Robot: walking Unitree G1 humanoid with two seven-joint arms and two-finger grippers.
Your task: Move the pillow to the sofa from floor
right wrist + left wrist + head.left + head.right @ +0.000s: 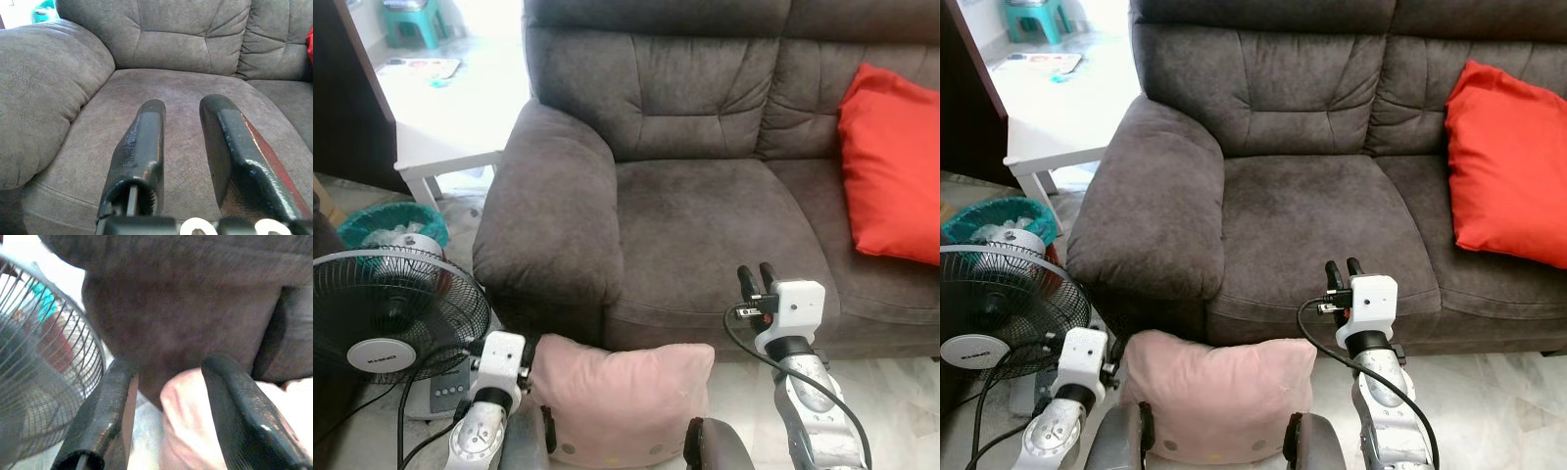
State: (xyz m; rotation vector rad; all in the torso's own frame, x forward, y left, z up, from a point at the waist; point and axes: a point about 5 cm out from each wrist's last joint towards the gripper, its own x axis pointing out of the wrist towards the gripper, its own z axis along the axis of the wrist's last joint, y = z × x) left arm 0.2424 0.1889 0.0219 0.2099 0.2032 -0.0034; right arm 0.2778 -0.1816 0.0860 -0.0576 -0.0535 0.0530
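The soft pink square pillow (622, 399) leans on the floor against the dark grey fabric sofa (705, 230), so the left gripper (168, 421) reaches low with fingers spread around its corner (not squeezing yet), while the right gripper (183, 161) waits half open and empty above the seat.

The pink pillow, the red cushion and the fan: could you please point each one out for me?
pink pillow (622, 397), left eye view, middle of its front face.
red cushion (893, 166), left eye view, centre of its face.
fan (386, 313), left eye view, grille centre.

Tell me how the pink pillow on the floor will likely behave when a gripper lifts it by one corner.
The pink pillow looks soft and puffy, so it is probably light and would sag. Its fabric may bunch between the left gripper fingers, whose jaws stand open at its corner. Leaning on the sofa front, it may flop over.
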